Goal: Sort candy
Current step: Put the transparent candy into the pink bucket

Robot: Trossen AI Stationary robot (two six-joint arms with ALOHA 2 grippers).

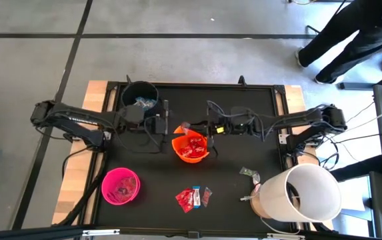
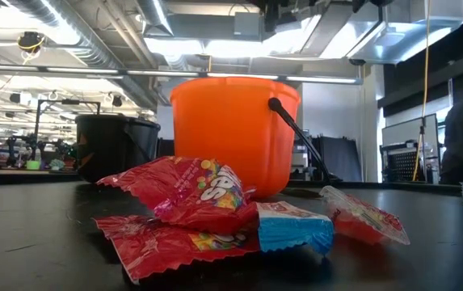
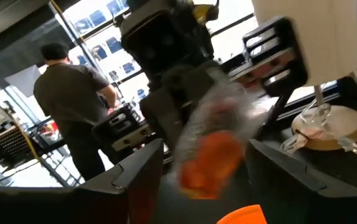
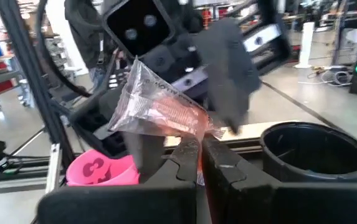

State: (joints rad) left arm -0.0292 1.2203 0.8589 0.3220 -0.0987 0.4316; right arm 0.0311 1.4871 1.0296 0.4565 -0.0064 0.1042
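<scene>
Above the orange bucket (image 1: 175, 143): right hand (image 4: 200, 146) pressed together, pinching a clear packet (image 4: 159, 109) with orange-red filling by its lower edge. Facing it from the other side of the bucket: left hand (image 3: 206, 158), fingers spread wide, with the packet between them and not gripped.

Looks like a hand-over or a release over the orange bucket, which already holds red packets; cannot tell which of the two.

To do it well:
- Hold the right hand firm until the packet is straight over the bucket's mouth, not over its rim.
- Draw the left hand back from the bucket with fingers apart, so as not to catch the crinkly wrapper.
- Release low; such a light packet probably flutters sideways.
- Avoid knocking the bucket's handle.

More candy (image 1: 192, 197) waits on the bench (image 1: 151, 213) in front of the orange bucket. Pink bucket (image 1: 105, 181) and black bucket (image 1: 127, 90) to the left of it.
</scene>
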